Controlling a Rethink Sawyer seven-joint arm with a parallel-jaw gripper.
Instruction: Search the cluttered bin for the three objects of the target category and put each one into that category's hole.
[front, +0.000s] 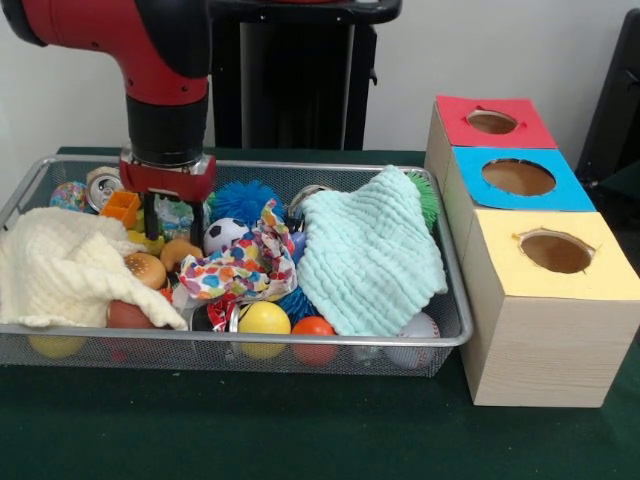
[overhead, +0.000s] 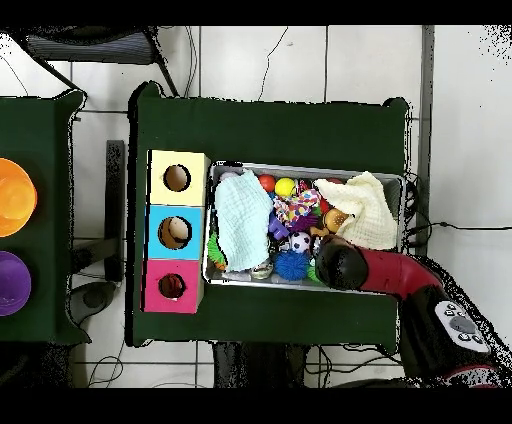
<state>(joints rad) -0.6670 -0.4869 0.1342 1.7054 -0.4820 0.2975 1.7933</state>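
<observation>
The gripper (front: 173, 222) hangs with its 2 fingers spread, empty, over toy food at the left end of the mesh bin (front: 455, 318). A doughnut (front: 180, 252) and burger (front: 146, 270) lie just below, crowded by the cream cloth (front: 60, 265). Closing here could snag cloth or pinch 2 toys, and the holed boxes (front: 540, 300) stand well apart.

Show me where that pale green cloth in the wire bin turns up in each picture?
Front view: the pale green cloth drapes the bin's right part, nearest the boxes.
Overhead view: the same cloth lies at the bin's left end.
Shared landmark: the yellow-topped box beside it.
</observation>
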